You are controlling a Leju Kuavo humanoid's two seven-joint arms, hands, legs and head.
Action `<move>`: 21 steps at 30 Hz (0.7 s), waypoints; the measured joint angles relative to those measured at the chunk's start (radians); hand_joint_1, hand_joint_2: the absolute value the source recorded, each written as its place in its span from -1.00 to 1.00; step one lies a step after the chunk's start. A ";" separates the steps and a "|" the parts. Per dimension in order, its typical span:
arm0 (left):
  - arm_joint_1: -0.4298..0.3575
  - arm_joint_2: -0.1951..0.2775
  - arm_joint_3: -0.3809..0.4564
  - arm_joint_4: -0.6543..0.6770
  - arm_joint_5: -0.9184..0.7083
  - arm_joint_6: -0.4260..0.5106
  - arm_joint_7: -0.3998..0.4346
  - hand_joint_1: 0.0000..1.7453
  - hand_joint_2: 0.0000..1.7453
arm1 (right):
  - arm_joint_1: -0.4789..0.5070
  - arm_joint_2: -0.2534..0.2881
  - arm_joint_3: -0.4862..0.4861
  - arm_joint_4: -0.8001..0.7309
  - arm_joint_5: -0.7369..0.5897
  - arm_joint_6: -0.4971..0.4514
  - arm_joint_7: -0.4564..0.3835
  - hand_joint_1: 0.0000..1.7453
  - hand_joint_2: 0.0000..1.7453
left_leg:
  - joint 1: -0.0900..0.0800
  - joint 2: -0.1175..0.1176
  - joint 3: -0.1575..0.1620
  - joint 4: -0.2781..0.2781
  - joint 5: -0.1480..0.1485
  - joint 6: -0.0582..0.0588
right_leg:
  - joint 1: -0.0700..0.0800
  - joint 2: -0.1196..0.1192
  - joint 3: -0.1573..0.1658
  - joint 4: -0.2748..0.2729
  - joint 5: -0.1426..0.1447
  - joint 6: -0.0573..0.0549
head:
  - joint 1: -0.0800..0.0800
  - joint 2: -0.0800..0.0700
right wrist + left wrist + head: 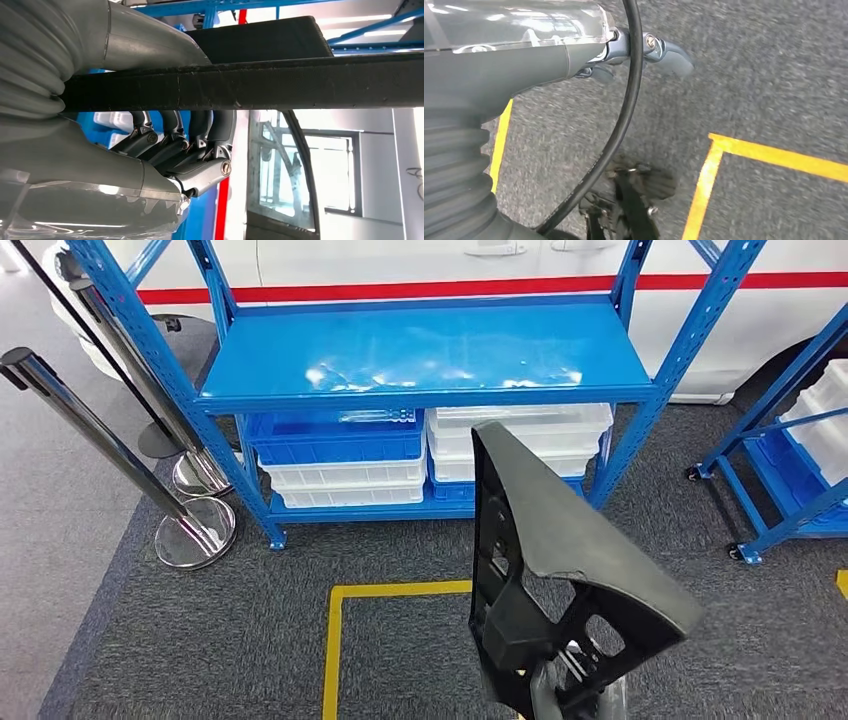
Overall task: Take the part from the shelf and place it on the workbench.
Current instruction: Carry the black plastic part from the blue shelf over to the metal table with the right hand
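Note:
The part [560, 550] is a large black moulded panel, roughly triangular, with cut-outs near its lower end. It stands upright in front of me, low in the head view, clear of the shelf. My right hand [578, 692] grips its lower end from below. In the right wrist view the dark fingers [185, 145] curl around the part's long black edge [280, 82]. My left hand [644, 50] hangs over the grey carpet with nothing in it, its fingers loosely apart. The blue shelf's top board [420, 350] is bare.
White bins [520, 435] and a blue bin [335, 435] fill the shelf's lower level. Chrome barrier posts [195, 525] stand to the left, and a second blue rack [790, 470] to the right. Yellow floor tape [335, 640] marks the carpet. A white vehicle [450, 265] stands behind.

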 joint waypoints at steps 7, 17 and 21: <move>-0.004 0.004 0.000 -0.002 -0.002 0.000 -0.001 -1.00 1.00 | 0.005 0.002 -0.007 -0.002 -0.007 0.005 0.000 1.00 1.00 | -0.003 -0.003 0.168 -0.075 0.022 0.013 | 0.007 0.001 -0.110 0.038 0.062 0.008 | 0.000 0.000; -0.007 0.000 0.000 -0.006 -0.005 -0.008 -0.018 -1.00 1.00 | 0.028 0.014 -0.035 -0.023 -0.083 0.120 -0.008 1.00 1.00 | -0.003 0.043 0.165 -0.203 0.070 0.058 | -0.003 0.015 -0.190 0.256 -0.091 0.066 | 0.001 0.000; -0.007 -0.006 0.000 -0.006 -0.007 -0.002 -0.013 -1.00 1.00 | 0.047 0.021 -0.050 -0.025 -0.094 0.134 -0.009 1.00 1.00 | -0.002 0.080 0.134 -0.186 0.084 0.049 | -0.013 -0.016 -0.082 0.175 -0.019 0.076 | 0.001 0.000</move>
